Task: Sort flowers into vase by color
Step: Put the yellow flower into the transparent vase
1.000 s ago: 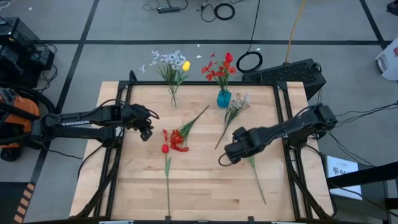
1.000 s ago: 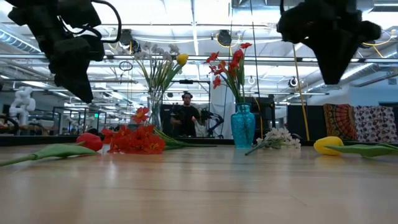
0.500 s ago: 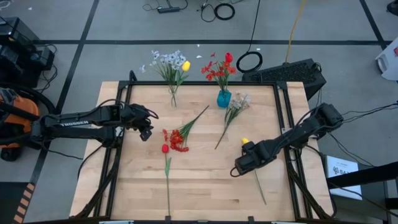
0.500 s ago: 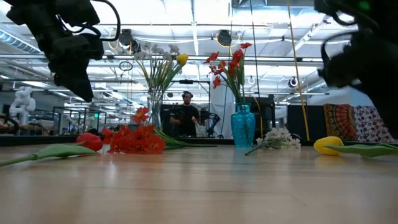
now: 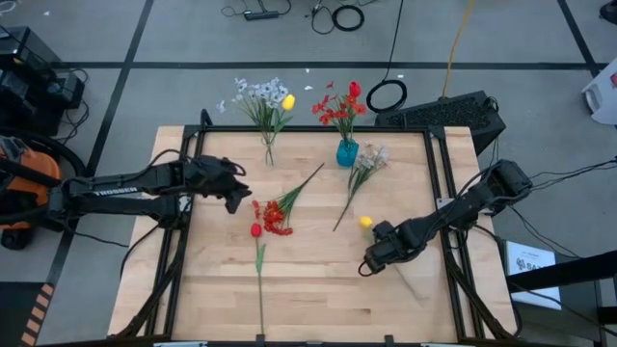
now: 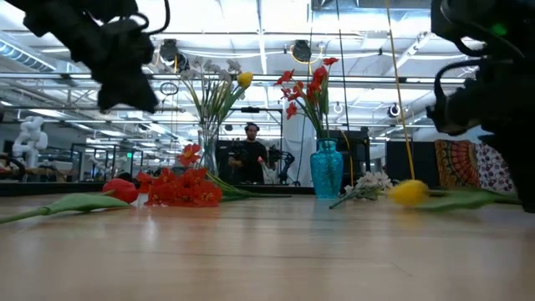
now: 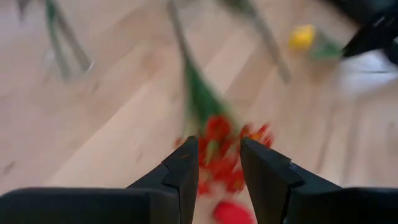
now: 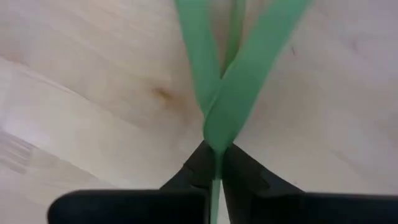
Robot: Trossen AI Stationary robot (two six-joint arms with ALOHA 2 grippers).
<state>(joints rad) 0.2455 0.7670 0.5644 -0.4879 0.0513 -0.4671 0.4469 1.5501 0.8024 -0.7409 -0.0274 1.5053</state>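
Observation:
A yellow tulip [image 5: 365, 223] lies on the wooden table [image 5: 308, 299] right of centre, its flower [image 6: 409, 192] down on the wood. My right gripper [image 8: 214, 157] is shut on its green stem and shows in the high view [image 5: 372, 260]. A red spray [image 5: 277, 216] and a red tulip [image 5: 256, 231] lie flat near the middle, a pale white spray [image 5: 364, 166] farther back. My left gripper [image 7: 217, 167] hangs open above the table, left of the red spray [image 7: 221, 158], and holds nothing. My right gripper pinches the yellow tulip's stem together with a leaf [image 8: 216, 138] between its two fingers, some way below the flower. The fingers come from above and point down. The flower end rests on the table.
At the far edge stand a clear vase [image 5: 269, 154] with white flowers and a yellow tulip, and a blue vase [image 5: 347, 152] with red flowers. A person [image 6: 251, 159] stands in the room beyond. Bare wood lies along the near edge.
My right gripper has come down toward the table's near edge onto the yellow tulip's stem. The tulip has swung, its flower sliding toward the table's left. My left gripper has tipped upward and risen a little.

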